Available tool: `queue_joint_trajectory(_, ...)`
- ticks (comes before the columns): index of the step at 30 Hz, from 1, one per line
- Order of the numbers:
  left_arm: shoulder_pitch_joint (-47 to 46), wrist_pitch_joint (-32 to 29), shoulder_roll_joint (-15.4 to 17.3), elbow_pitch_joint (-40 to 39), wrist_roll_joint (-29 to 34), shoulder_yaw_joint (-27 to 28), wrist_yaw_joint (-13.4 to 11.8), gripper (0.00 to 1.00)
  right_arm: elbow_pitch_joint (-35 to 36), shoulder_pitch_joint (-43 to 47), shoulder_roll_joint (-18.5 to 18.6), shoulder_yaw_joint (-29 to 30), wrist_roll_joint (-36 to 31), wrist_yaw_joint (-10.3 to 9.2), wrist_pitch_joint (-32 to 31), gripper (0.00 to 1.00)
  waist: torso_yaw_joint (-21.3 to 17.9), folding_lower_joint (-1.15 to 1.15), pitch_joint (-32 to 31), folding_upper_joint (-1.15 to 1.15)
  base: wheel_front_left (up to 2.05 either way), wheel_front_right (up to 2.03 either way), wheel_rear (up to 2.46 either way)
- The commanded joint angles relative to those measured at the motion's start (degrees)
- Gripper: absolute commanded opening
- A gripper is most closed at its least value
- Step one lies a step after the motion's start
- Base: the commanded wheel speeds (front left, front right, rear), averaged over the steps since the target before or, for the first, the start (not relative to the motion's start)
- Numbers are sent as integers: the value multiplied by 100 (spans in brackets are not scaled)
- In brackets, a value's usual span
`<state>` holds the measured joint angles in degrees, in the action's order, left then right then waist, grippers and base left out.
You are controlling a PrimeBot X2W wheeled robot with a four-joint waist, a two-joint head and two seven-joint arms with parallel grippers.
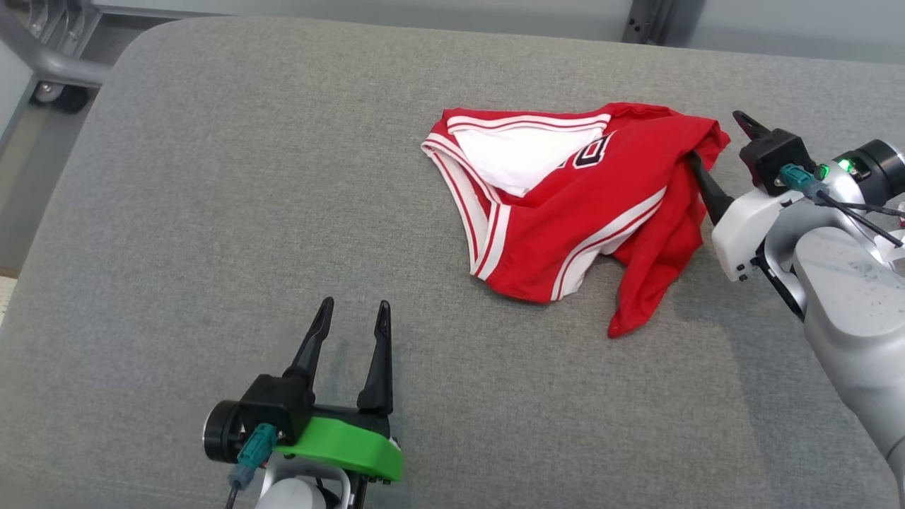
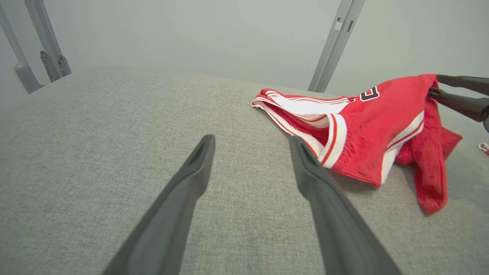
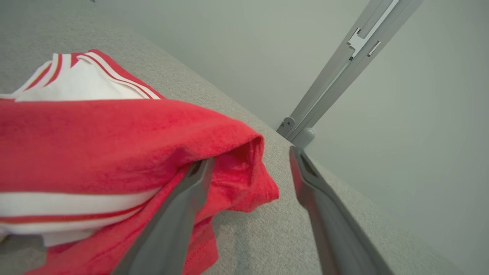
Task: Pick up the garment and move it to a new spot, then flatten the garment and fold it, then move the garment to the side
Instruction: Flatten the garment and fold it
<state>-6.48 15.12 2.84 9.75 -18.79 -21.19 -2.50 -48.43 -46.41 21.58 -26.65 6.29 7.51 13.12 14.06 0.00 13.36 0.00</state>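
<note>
Red white-trimmed basketball jersey (image 1: 601, 205) crumpled on grey fabric desk (image 1: 212, 212), right claw (image 1: 714, 136) open at its right edge, right wrist view shows one finger (image 3: 179, 214) under a fold, left claw (image 1: 353, 304) open, empty, well apart

Grey fabric surface (image 1: 212, 212); caster wheel (image 1: 55, 94) off its far-left corner; grey metal post (image 2: 337, 42) behind

A single printed character (image 1: 592, 150) is seen on the red garment (image 1: 565, 212), black with a white outline, beside the white-trimmed opening. It is partly hidden by a fold and is possibly a "0" or a "D". In the left wrist view the same character (image 2: 369, 93) is shown, small and equally unclear.
</note>
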Motion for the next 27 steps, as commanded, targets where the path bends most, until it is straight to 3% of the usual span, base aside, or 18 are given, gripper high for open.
queue_joint_trajectory(1, -67, 1, 11, 27, -42, -32, 20, 100, 13, 38, 33, -53, 110, -4, 76, 100, -203, 0, -105, 0, 0, 0, 0)
queue_joint_trajectory(7, -30, 0, 11, 88, 12, -69, 39, 100, 551, 384, 77, -59, 502, -4, 200, 100, -601, 0, -283, 0, 0, 0, 0)
queue_joint_trajectory(13, 62, 1, 13, 185, -58, -173, 87, 100, 1996, 1365, -185, 791, 535, -3, 205, 100, -928, 0, -453, 0, 0, 0, 0)
queue_joint_trajectory(19, 86, 1, 15, 224, -28, -115, 71, 100, 3149, 2630, -888, 1861, 181, -3, 207, 100, -1127, 0, -563, 0, 0, 0, 0)
queue_joint_trajectory(27, 188, 0, 15, 255, 48, 61, 105, 100, 3969, 3715, -1729, 2697, -132, -3, 208, 100, -1217, 0, -674, 0, 0, 0, 0)
